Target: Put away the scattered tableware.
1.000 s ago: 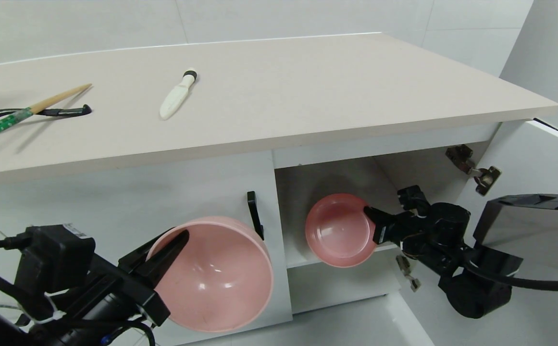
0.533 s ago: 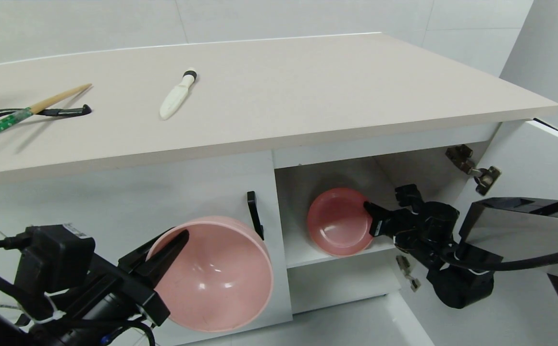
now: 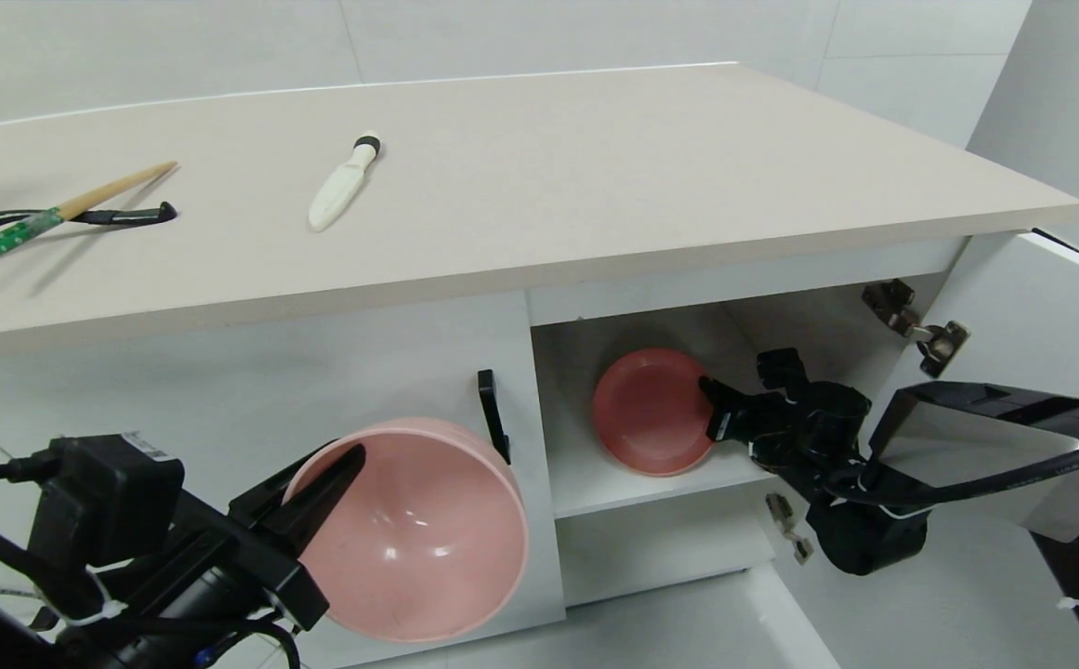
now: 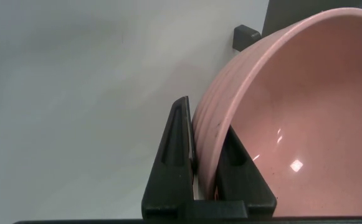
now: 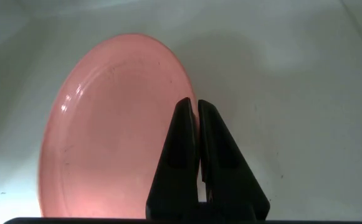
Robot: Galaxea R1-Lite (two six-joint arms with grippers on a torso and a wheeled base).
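Note:
My left gripper [image 3: 316,483] [image 4: 207,155] is shut on the rim of a large pink bowl [image 3: 418,534] [image 4: 293,118], held tilted in front of the closed left cabinet door. My right gripper [image 3: 714,413] [image 5: 197,134] is shut on the rim of a small pink plate [image 3: 651,413] [image 5: 106,137], which stands on edge inside the open right cabinet compartment, over its shelf [image 3: 613,488]. On the countertop [image 3: 595,177] lie a white knife [image 3: 342,181] and wooden chopsticks [image 3: 65,209].
The right cabinet door [image 3: 1032,316] stands open at the right, with hinges [image 3: 915,327] showing. A black handle [image 3: 493,413] sits on the left door beside the bowl. A black cable [image 3: 121,216] lies by the chopsticks.
The right gripper has carried the pink plate deeper into the open compartment, over the shelf. The left arm and its bowl have stayed still.

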